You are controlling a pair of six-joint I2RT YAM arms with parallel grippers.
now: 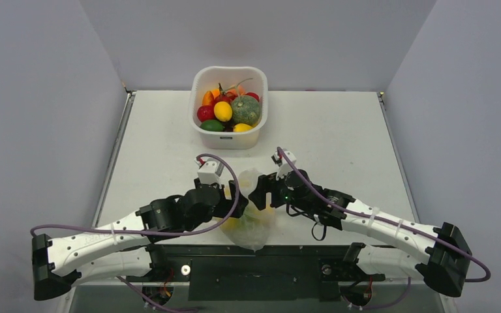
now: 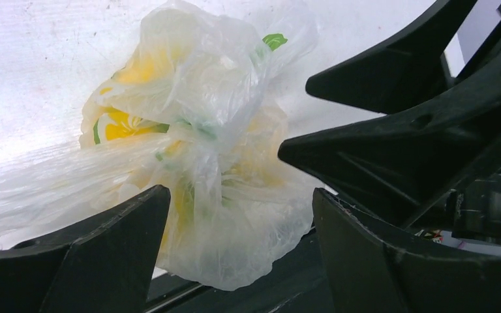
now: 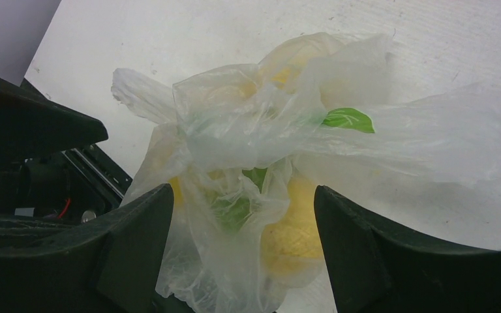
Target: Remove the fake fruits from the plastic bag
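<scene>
The plastic bag [image 1: 252,225] lies crumpled at the table's near edge, between both arms. It fills the left wrist view [image 2: 222,130] and the right wrist view [image 3: 254,124]. Yellow and green printed patterns show on the film. My left gripper [image 1: 240,195] [image 2: 240,194] is open above the bag. My right gripper [image 1: 261,190] [image 3: 242,190] is open from the opposite side, its jaws astride the bag. Neither gripper is pinching the film. The bag's green print [image 3: 348,119] faces up.
A white tub [image 1: 199,85] stands at the back centre with a grey-green squash [image 1: 246,109], a red fruit [image 1: 205,113] and other fruits. A black rail [image 1: 254,264] runs along the near edge under the bag. Grey walls close in the left, right and back.
</scene>
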